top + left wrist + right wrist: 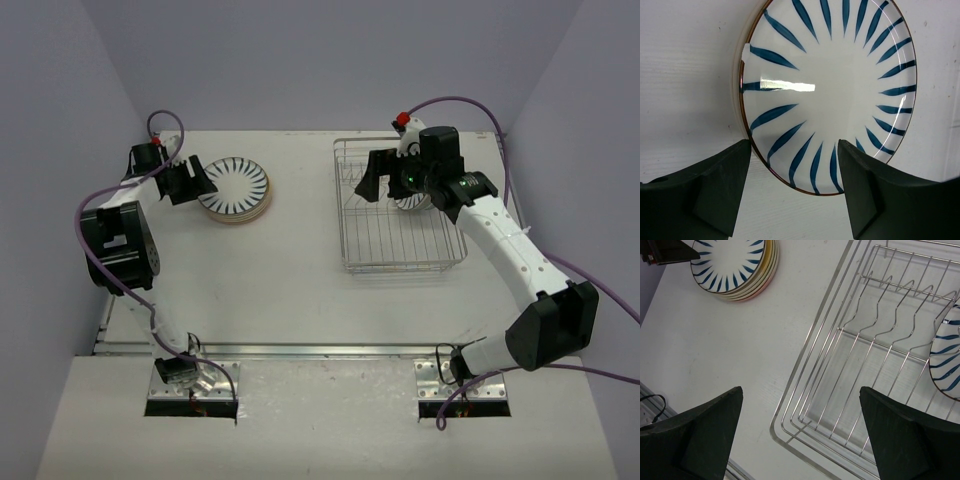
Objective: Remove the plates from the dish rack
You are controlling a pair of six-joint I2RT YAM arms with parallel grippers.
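The white table (pixel 300 270) carries everything. On its right half sits the silver wire dish rack (pixel 345 200), its grid base and slotted dividers mostly bare in the right wrist view (pixel 840 390).

The right arm (pixel 510 250) reaches from its base over the rack. The left arm (pixel 125 235) bends towards the far left of the table.

There a stack of plates (pixel 236 188) lies flat, well apart from the rack. Its top plate (pixel 840 75) is white with dark-blue radial stripes, with yellowish and pink-edged rims showing beneath it (pixel 760 280).

One blue-striped plate (pixel 947 360) is in the rack, on its right side, largely hidden under the right wrist in the overhead view.

The right gripper (pixel 800 395) hangs over the rack's left part, jaws spread wide, with nothing between them.

The left gripper (pixel 792 150) is at the stack's left rim, jaws apart. It seems to hold nothing, though contact with the rim cannot be ruled out.
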